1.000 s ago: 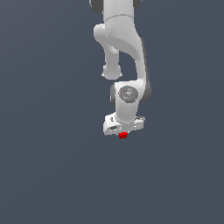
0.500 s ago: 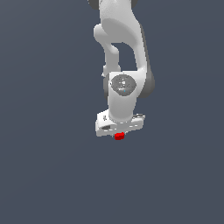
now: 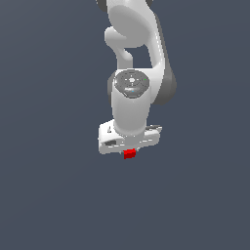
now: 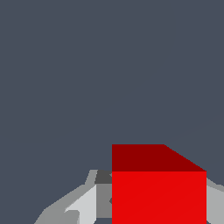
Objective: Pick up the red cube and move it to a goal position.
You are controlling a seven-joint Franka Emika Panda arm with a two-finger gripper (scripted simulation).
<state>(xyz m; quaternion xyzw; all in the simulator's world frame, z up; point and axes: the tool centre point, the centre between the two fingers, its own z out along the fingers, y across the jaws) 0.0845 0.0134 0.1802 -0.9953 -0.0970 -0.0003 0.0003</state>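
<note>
White Panda arm with its pincer (image 3: pixel 129 149) closed on the red cube (image 3: pixel 129 154), which sits directly beneath the hand at lower centre of the exterior view. In the wrist view the red cube (image 4: pixel 158 188) lies between the fingers (image 4: pixel 83 205). No goal marker is visible.

The cube (image 4: pixel 158 197) looms close to the camera, one face bright red, the adjoining face a darker red. Pale grey fingers (image 4: pixel 85 204) flank it on both sides, pressed against it. Behind lies only a plain dark blue-grey ground (image 4: pixel 87 78).
</note>
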